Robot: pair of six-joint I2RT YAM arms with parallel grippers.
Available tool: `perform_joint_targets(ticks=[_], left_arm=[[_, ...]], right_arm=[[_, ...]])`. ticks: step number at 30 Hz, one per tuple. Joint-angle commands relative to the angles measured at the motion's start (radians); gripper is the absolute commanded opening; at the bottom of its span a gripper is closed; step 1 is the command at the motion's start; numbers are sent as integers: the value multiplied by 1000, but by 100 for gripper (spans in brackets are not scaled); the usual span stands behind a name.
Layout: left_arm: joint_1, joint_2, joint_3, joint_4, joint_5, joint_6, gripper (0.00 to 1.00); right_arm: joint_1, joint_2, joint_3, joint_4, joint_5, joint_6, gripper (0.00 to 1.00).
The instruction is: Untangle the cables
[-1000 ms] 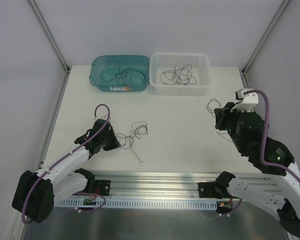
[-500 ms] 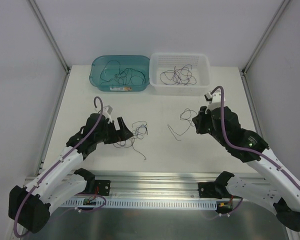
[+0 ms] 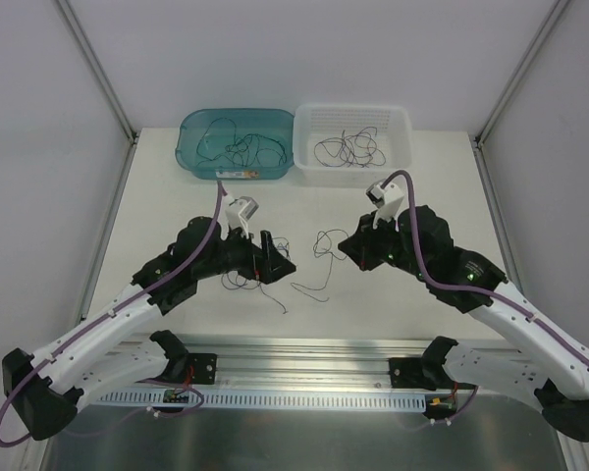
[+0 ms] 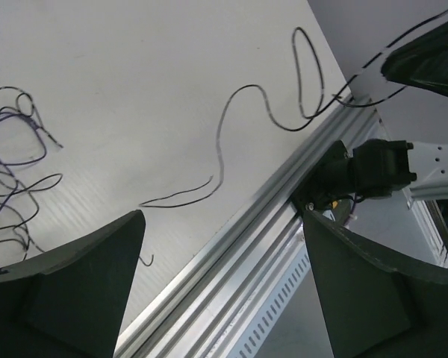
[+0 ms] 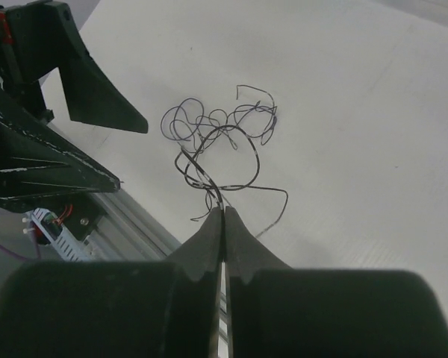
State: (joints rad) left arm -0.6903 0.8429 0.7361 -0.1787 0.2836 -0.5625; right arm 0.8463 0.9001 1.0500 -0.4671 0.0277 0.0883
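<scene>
From above, the left gripper (image 3: 275, 257) gaped wide and empty over the cables (image 3: 243, 278) bunched on the table (image 3: 177, 196); its wrist view showed 1 strand (image 4: 219, 145) strung upward; the right wrist view showed the right gripper (image 5: 224, 215) pinched shut on it, so I feared pulling would cinch the tangle.

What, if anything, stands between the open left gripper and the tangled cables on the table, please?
Nothing visible does. The left gripper, jaws open, hangs well above the tangled cables, with only air between them.
</scene>
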Motion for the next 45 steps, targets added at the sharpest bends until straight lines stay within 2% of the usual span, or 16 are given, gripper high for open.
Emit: perform_joint_targets(ticks=[1,10,17,18,19,21,22,23,26,29,32,33,35,36,39,45], left_arm=[[-76,38,61,117,-29,56,87],[-195,154,124,228,-107,61,78],[-207,208,135,239,-233,56,60],[-207,212,137,240,-242,55,57],[-207,222,137,240,-238,52,41],[-209,232,144,242,-222,50,25],[-209,234,149,243,-218,49,9],[-210,239,151,246,-215,49,1],[-210,237,166,246,-207,52,0],[-210,232,189,246,-216,59,0],[-209,234,218,243,-234,69,0],[-209,236,241,236,-241,73,0],[-209,249,273,217,-256,96,0],[-207,255,311,205,-262,105,0],[-198,285,396,161,-277,148,0],[-68,363,561,81,-277,208,0]], right_arm=[[25,6,-4,87,-81,-9,1],[71,22,-28,125,-86,11,1],[92,19,-51,151,-100,18,1],[91,13,-56,153,-100,16,1],[94,11,-59,153,-98,16,1],[92,3,-65,153,-92,16,1],[92,2,-70,150,-88,14,1],[94,0,-71,150,-81,13,1],[93,-9,-81,136,-63,8,3],[94,-24,-90,116,-37,-1,11],[93,-52,-91,85,4,-18,27],[92,-61,-94,78,15,-24,40],[94,-90,-96,47,49,-36,55],[94,-101,-97,36,60,-48,68],[94,-147,-111,2,100,-68,80],[94,-250,-160,-45,169,-82,92]])
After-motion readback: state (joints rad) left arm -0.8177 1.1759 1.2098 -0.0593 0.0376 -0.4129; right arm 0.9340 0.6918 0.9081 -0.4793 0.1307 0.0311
